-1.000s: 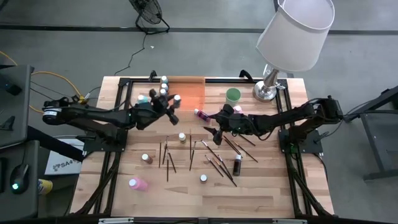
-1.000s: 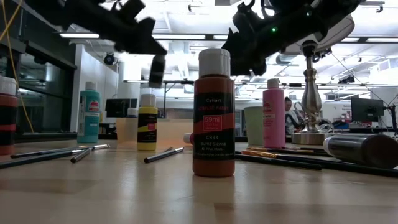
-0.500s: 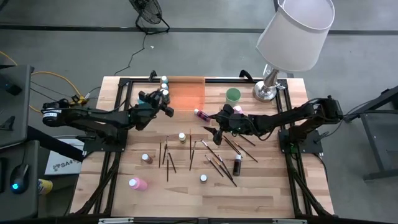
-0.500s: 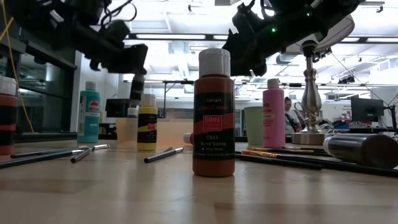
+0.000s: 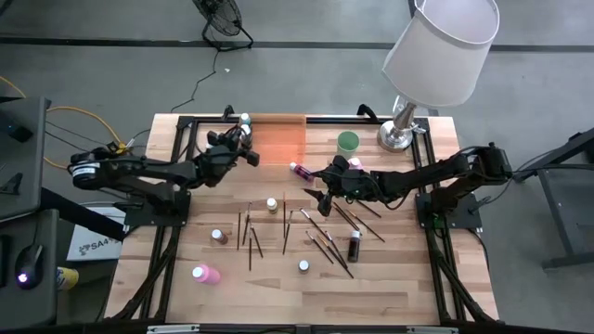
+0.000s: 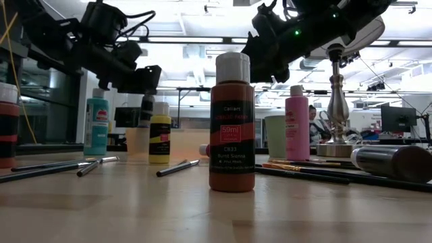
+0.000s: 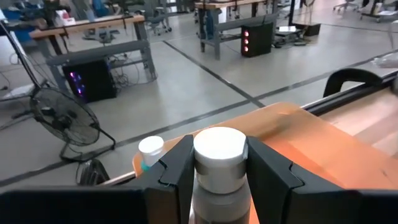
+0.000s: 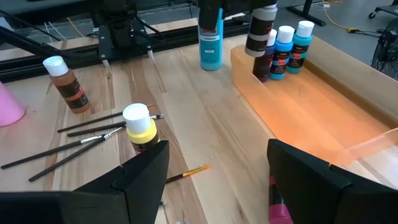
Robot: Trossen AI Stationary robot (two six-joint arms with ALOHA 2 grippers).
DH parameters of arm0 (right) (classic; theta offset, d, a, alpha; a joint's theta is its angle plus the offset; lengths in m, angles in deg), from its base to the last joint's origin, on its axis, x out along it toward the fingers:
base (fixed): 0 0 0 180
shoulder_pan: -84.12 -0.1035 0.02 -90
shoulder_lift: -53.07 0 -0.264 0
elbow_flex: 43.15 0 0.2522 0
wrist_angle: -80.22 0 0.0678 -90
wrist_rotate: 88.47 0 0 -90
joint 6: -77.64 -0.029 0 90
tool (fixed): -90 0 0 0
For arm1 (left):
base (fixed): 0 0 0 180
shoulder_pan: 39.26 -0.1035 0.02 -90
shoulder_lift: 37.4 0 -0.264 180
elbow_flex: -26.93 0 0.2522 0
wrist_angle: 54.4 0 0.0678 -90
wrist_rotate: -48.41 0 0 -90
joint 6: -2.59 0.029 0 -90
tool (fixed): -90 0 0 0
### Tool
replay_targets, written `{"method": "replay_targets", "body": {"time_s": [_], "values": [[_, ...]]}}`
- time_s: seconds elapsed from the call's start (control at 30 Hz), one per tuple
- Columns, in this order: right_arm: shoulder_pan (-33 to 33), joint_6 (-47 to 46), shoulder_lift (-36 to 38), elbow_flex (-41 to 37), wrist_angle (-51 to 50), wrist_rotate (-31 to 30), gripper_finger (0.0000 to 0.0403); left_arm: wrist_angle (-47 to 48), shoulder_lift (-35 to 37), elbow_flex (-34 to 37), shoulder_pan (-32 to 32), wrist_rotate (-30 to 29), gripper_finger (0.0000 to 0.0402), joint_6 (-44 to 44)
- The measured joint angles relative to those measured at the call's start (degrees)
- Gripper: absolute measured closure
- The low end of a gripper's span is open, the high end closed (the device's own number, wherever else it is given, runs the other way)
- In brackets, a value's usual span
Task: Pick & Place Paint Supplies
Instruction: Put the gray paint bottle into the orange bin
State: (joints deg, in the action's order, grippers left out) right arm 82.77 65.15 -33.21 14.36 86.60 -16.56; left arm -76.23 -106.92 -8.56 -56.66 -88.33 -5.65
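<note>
My left gripper (image 5: 245, 150) is shut on a dark paint bottle with a white cap (image 7: 219, 148), upright over the left end of the translucent orange tray (image 5: 283, 139). Two blue bottles (image 8: 292, 40) stand in that tray end, right beside it. My right gripper (image 5: 321, 189) hovers open mid-table with nothing between its fingers (image 8: 217, 168). On the table stand a yellow bottle (image 8: 140, 127), a brown one (image 6: 231, 121), a pink one (image 5: 205, 274) and a teal one (image 8: 210, 37). Thin dark paintbrushes (image 5: 325, 243) lie flat. My left gripper pinches the bottle at its top, one finger (image 7: 177, 168) on each side of the white cap and neck (image 7: 217, 186). The fingers come nearly level from the table's left. The bottle hangs upright below them (image 8: 261, 43); whether its base touches the tray floor I cannot tell.
A pale green cup (image 5: 347, 142) and a lamp (image 5: 401, 130) stand at the far right. A pink bottle (image 5: 301, 170) lies on its side near my right gripper, and a dark bottle (image 5: 355, 245) lies among the brushes. Black frame rails (image 5: 176, 186) run along both sides.
My left gripper has carried the bottle down and toward the table's far left, from above the tray's near edge to the tray's left end beside the blue bottles. Its wrist has rolled on the way. The bottle now hangs lower.
</note>
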Motion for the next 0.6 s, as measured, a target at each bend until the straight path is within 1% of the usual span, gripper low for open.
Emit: {"method": "replay_targets", "body": {"time_s": [0.2,0.43,0.6], "values": [[-0.02,0.00,0.00,0.00,-0.05,0.00,0.0137,-1.33,-2.65,-0.07,0.14,-1.70,0.0288,-0.01],[-0.02,0.00,-0.02,0.00,-0.24,0.00,0.0137,-1.38,-2.51,0.00,0.68,-1.80,0.0288,-0.37],[-0.02,0.02,-0.02,0.00,-0.24,0.00,0.0137,-6.61,-2.55,0.28,1.85,1.00,0.0288,2.76]]}}
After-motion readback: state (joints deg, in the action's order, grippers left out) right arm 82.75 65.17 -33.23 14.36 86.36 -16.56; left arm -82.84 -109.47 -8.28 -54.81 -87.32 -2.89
